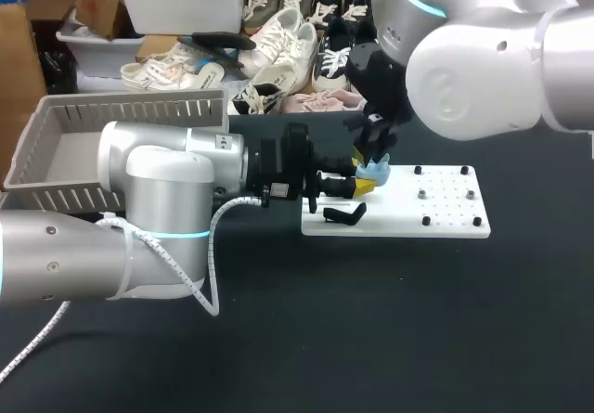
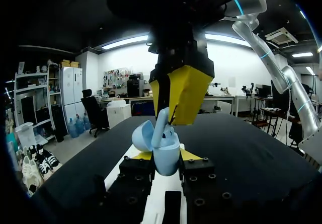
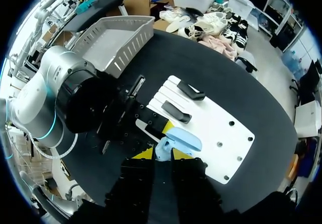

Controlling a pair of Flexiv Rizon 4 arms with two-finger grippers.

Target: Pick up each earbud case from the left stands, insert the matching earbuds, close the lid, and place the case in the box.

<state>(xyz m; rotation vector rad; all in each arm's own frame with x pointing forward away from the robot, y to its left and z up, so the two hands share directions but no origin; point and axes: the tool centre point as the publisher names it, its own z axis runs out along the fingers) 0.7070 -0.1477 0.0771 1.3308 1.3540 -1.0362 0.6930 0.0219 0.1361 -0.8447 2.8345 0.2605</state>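
Light-blue earbud case, lid open, is held over the left end of the white board, pinched from both sides by the left gripper. The right gripper hangs directly above the case, apparently touching the lid; its fingers are nearly closed.

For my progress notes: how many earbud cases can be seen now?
1. A light blue earbud case, lid open, is held in the left gripper over the white board, under the right gripper. More may hide behind the arms.
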